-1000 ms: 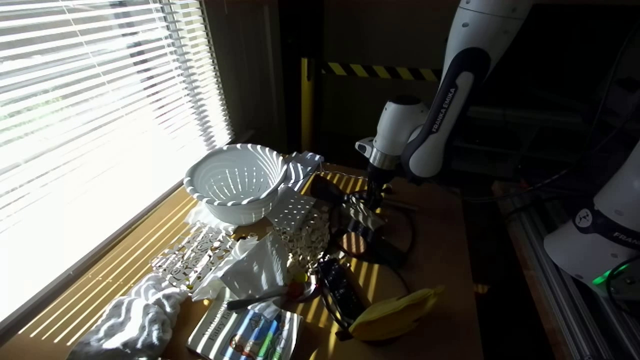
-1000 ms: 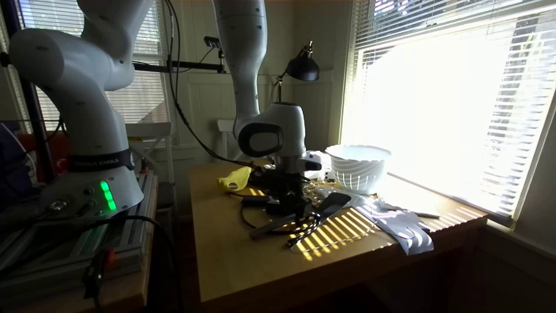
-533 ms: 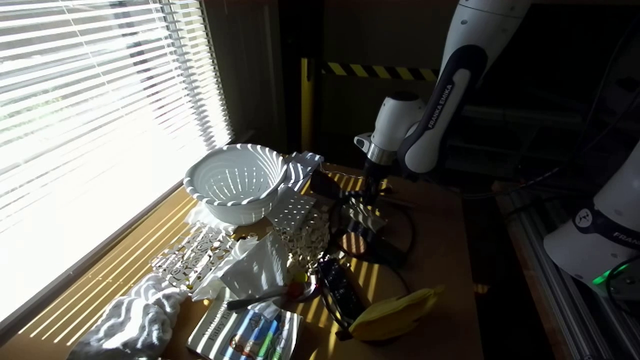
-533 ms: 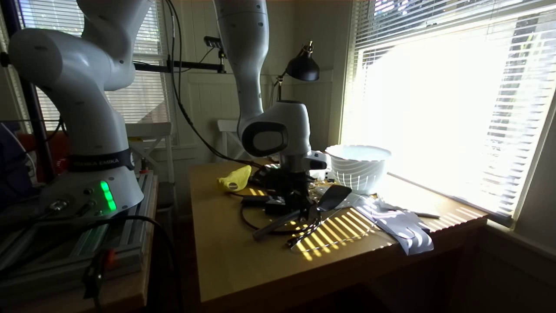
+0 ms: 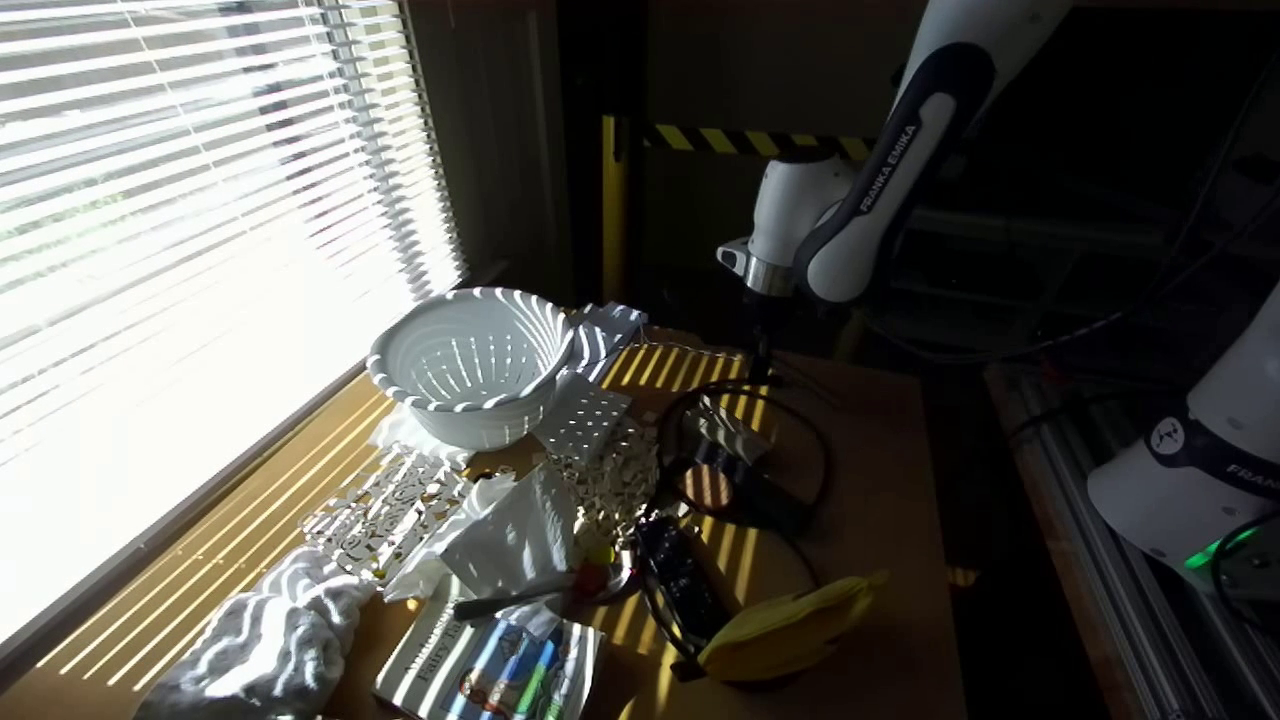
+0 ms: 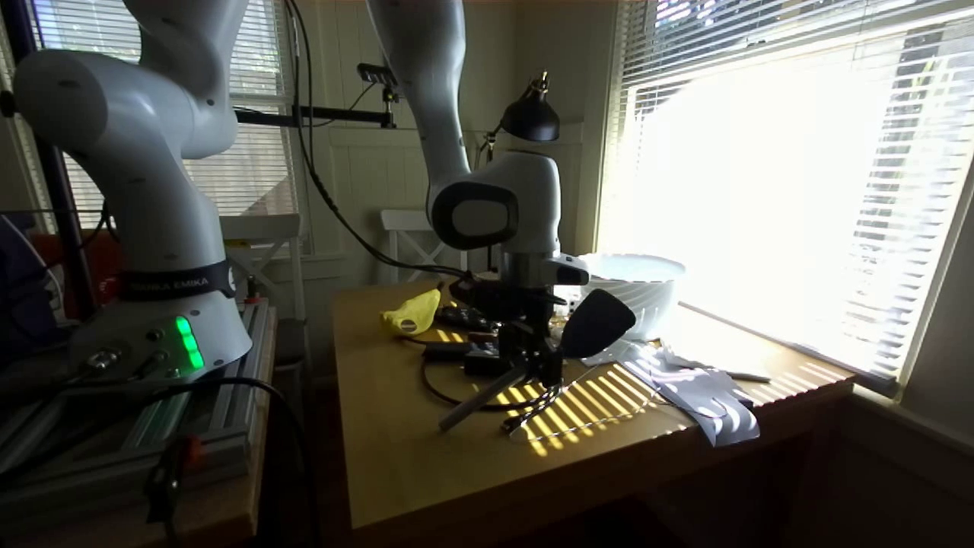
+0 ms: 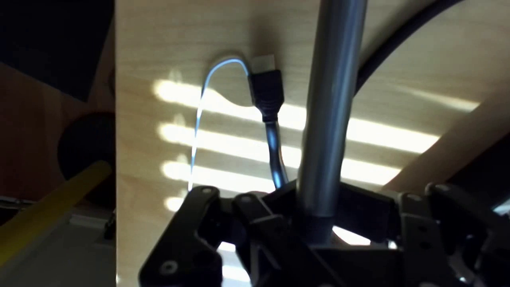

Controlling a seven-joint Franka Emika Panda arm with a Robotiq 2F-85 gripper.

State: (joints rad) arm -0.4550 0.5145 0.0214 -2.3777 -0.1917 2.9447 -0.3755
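A robot's end effector grasps a black-bladed spatula above a sun-striped tabletop; its fingers are clenched around the grey handle — the shaft points to twelve o'clock in the wrist view; in an exterior view the blade sits at two o'clock from the grip, and the handle slants away toward eight o'clock; whether the handle's far end touches the tabletop cannot be told. At eleven o'clock from the end effector in the wrist view lies the plug of a dark cable; a thin pale cord loops just beside it. In an exterior view, a white colander stands at nine o'clock from the end effector, well apart from it; a book lies at seven o'clock, the word "Fairy" legible on its cover; a crumpled yellow item rests at six o'clock — and bright window blinds fill the scene at ten o'clock.
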